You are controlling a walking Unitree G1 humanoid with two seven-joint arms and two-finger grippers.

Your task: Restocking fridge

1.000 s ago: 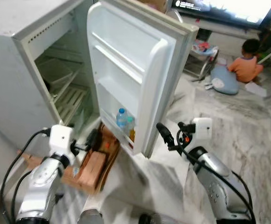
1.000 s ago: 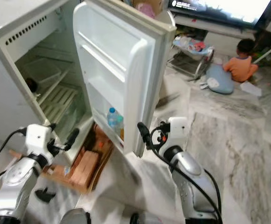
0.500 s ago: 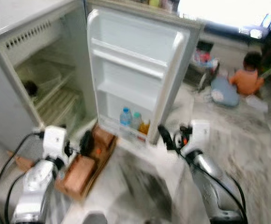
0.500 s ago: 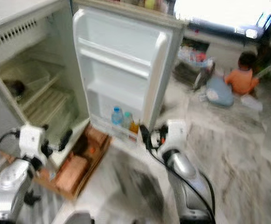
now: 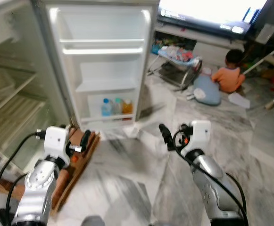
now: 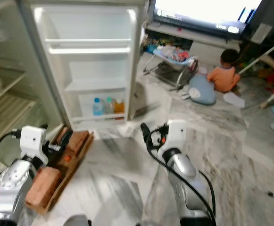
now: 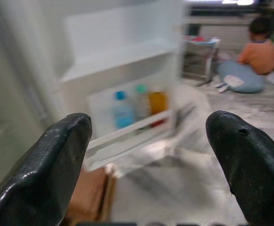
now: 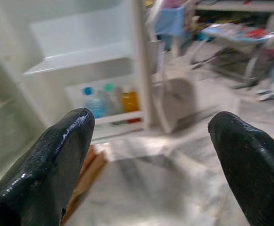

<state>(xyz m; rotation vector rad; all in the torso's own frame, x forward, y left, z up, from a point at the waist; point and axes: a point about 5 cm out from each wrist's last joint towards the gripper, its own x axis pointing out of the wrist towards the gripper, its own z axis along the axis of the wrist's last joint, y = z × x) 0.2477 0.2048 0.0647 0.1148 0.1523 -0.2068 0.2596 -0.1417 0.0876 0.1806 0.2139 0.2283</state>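
Left eye view: white moulded fridge door [image 5: 101, 70], three bottles [image 5: 114, 107], veined marble floor [image 5: 141, 179].

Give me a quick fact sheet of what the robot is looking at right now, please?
Fridge door: open, upper shelves bare
Bottom door shelf: blue-capped bottle, green-capped bottle, orange bottle
Floor by fridge: wooden crate
Left tool: open, holding nothing, raised before the fridge
Right tool: open, holding nothing
Background: person in orange seated on the floor near a TV
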